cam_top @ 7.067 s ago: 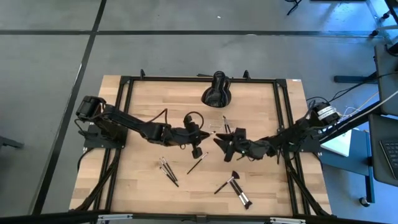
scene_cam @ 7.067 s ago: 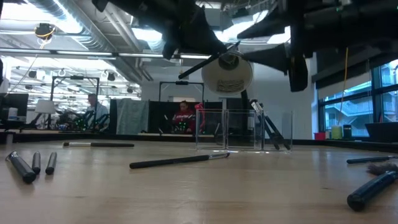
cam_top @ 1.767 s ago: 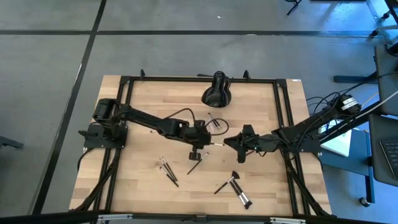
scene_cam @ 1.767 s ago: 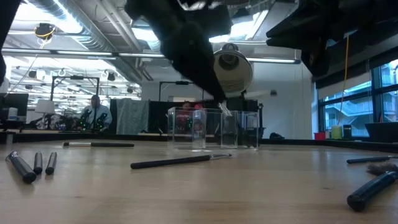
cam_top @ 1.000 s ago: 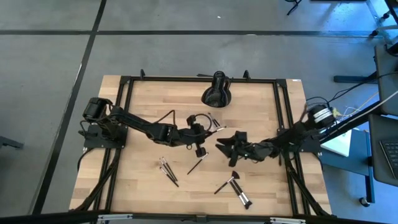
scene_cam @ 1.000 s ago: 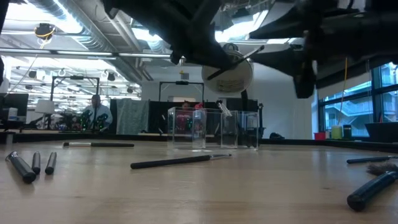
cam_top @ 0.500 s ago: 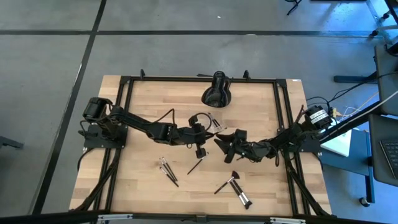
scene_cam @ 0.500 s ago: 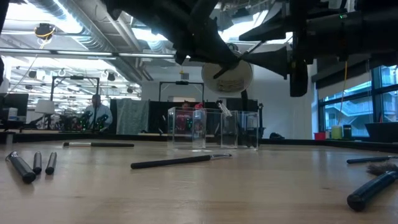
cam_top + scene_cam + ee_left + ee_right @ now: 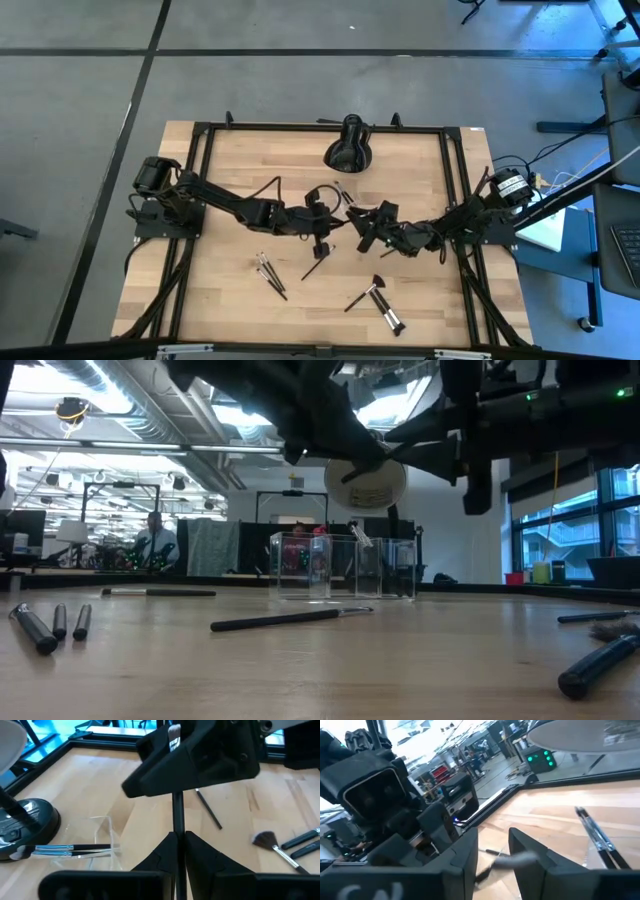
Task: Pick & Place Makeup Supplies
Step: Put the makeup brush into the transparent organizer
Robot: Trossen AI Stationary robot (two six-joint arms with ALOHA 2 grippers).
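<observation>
Two grippers meet mid-table, centre of the high view. Left gripper (image 9: 178, 837) is pinched tight on a thin dark makeup brush (image 9: 177, 812), handle standing up between its fingers. Right gripper (image 9: 368, 222) straddles the same brush further along; its fingers sit a little apart around a blurred shaft in its own wrist view, and I cannot tell whether they grip yet. Reads as a handover, probably to re-orient the brush for the clear organiser tray (image 9: 102, 845).

Left wrist view shows two silver-ferruled brushes (image 9: 65, 850) lying in the tray and the bristle tip poking above the right gripper. High view gives the scatter: loose brushes (image 9: 270, 272) lower left of centre, a fan brush (image 9: 376, 285) lower right. Low view shows the tray standing upright beyond several brushes flat on the table (image 9: 320, 680).
</observation>
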